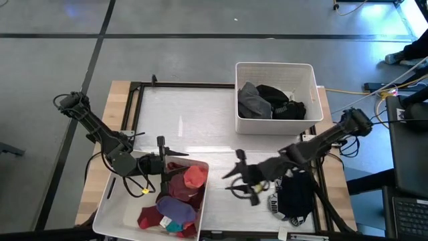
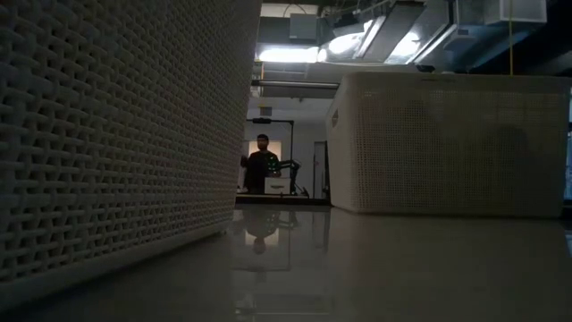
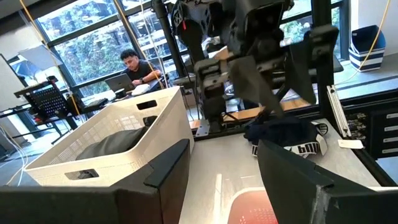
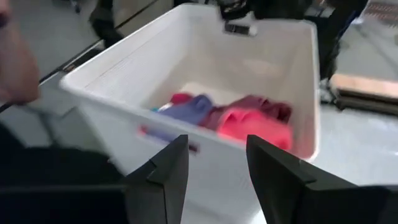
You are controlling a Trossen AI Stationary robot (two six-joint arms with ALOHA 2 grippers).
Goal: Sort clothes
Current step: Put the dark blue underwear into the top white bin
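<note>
A white bin [image 1: 110, 207] at the table's near left holds red [image 1: 195, 175], maroon [image 1: 178, 189], purple [image 1: 175, 209] and teal clothes. A second white bin [image 1: 274, 65] at the far right holds grey [image 1: 254, 100] and black [image 1: 284, 102] clothes. A black garment with white print [image 1: 294, 195] lies flat on the table at the near right. My left gripper [image 1: 164, 161] is open and empty over the near-left bin's far rim, above the red garment [image 3: 252, 208]. My right gripper [image 1: 231, 174] is open and empty, just right of that bin, pointing at it [image 4: 249, 62].
The black table frame [image 1: 134, 100] borders the white table top. The two bins' perforated walls [image 2: 107, 134] [image 2: 447, 143] fill the low view. Bare table top lies between the bins [image 1: 187, 114]. A person [image 2: 262, 165] stands far behind the table; another sits at a laptop [image 3: 134, 65].
</note>
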